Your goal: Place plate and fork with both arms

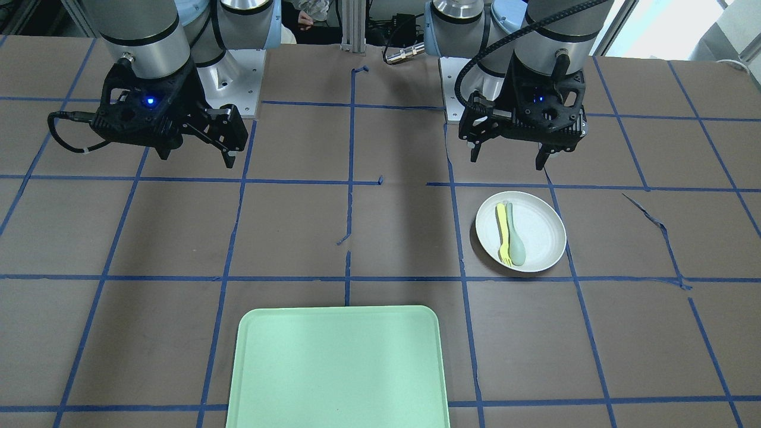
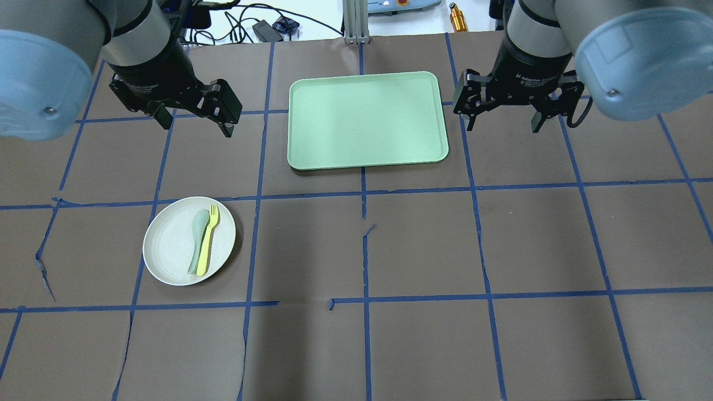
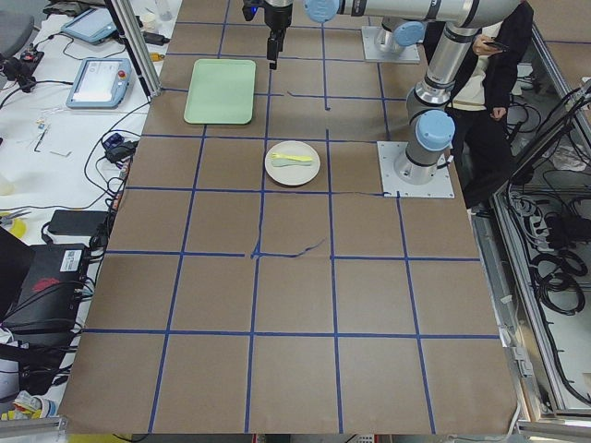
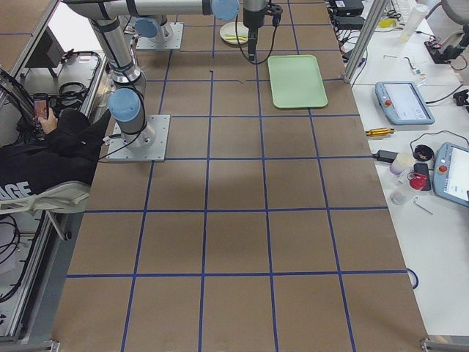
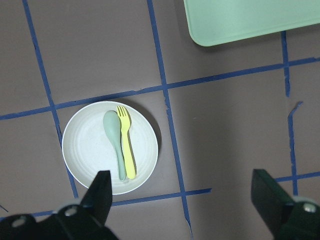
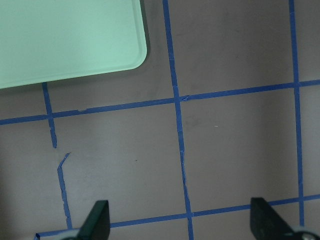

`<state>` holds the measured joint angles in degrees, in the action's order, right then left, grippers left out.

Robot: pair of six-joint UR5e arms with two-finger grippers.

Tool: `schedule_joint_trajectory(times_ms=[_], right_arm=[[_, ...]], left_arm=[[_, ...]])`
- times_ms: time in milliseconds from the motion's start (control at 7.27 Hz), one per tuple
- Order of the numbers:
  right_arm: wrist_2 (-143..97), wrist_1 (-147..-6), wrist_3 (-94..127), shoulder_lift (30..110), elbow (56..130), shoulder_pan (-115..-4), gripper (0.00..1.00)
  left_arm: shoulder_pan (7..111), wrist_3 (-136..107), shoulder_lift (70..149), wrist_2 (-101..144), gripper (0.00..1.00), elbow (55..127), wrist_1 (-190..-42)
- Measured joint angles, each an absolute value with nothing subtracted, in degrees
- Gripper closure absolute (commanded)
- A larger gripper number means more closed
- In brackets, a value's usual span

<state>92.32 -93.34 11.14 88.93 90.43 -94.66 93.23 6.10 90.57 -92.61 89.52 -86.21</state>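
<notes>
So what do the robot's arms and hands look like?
The left arm and right arm are shiny silver-grey tubes with round light-blue caps. The left gripper and right gripper are black with two fingers each, black cables, and a little blue light.

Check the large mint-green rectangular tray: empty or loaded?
Empty. The mint-green tray shows only bare surface; the round off-white plate, carrying the pale yellow fork and grey-green spoon, sits apart from it.
</notes>
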Motion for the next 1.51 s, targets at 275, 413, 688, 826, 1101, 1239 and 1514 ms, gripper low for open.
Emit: schedule_joint_trajectory(times_ms=[275, 413, 688, 826, 1101, 1239, 1514], right_arm=[[92.6, -93.3, 11.2, 89.1, 90.7, -94.7, 0.0], [92.7, -93.3, 11.2, 89.2, 90.7, -94.7, 0.0], [92.4, -93.3, 11.4, 89.3, 90.8, -94.7, 0.0], [92.2, -93.3, 11.5, 89.3, 90.6, -94.7, 0.0], [91.9, -93.3, 11.5, 89.7, 90.2, -94.8, 0.0], [91.5, -93.3, 11.4, 90.0, 90.1, -94.8, 0.0], [90.2, -93.3, 11.4, 90.4, 90.3, -95.2, 0.0]], left_arm=[[93.2, 6.1, 90.6, -92.8, 0.0, 89.6, -86.1], [93.2, 6.1, 90.4, -92.9, 0.0, 89.7, -86.1], [93.3, 6.2, 90.0, -92.8, 0.0, 90.1, -86.2], [93.3, 6.2, 90.0, -92.7, 0.0, 90.2, -86.2], [93.3, 6.2, 89.7, -92.5, 0.0, 90.2, -86.5], [93.3, 6.1, 89.7, -92.6, 0.0, 90.3, -86.6], [93.2, 6.1, 89.4, -92.5, 0.0, 90.5, -86.7]])
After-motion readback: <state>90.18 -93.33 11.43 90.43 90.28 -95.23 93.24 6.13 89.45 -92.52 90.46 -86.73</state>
